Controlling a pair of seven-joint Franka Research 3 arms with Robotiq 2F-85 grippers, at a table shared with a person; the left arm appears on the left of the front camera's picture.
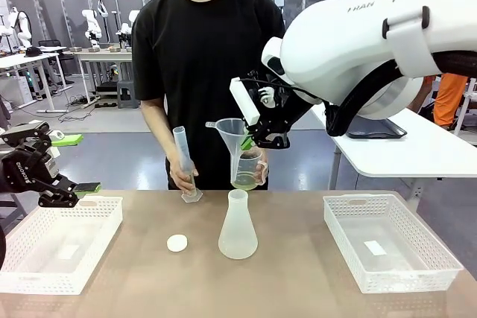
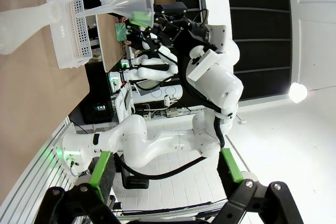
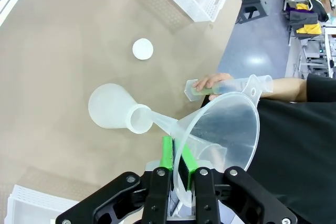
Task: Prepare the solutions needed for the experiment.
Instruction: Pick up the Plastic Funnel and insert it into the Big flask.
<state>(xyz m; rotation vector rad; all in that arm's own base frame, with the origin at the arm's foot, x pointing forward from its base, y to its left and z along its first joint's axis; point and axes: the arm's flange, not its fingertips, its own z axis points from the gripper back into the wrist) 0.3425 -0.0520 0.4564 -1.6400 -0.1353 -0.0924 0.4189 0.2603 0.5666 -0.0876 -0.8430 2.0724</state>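
Observation:
My right gripper [image 1: 250, 141] is shut on the rim of a clear plastic funnel [image 1: 231, 133], seen from above as the funnel [image 3: 227, 127] between the green pads of the right gripper [image 3: 178, 157]. Its stem hangs just above the neck of a translucent conical flask [image 1: 238, 227], also the flask [image 3: 112, 108]. Behind it the person's hand holds a beaker [image 1: 250, 169] with the pale yellow-green solutions [image 1: 244, 181] at its bottom. The person's other hand holds a tilted graduated cylinder [image 1: 182, 158]. My left gripper [image 1: 74, 193] hangs open and holds nothing, over the left basket.
A white basket [image 1: 45, 262] stands at the table's left and another white basket [image 1: 417, 269] at its right. A small white disc [image 1: 177, 243] lies left of the flask. The person stands at the far edge.

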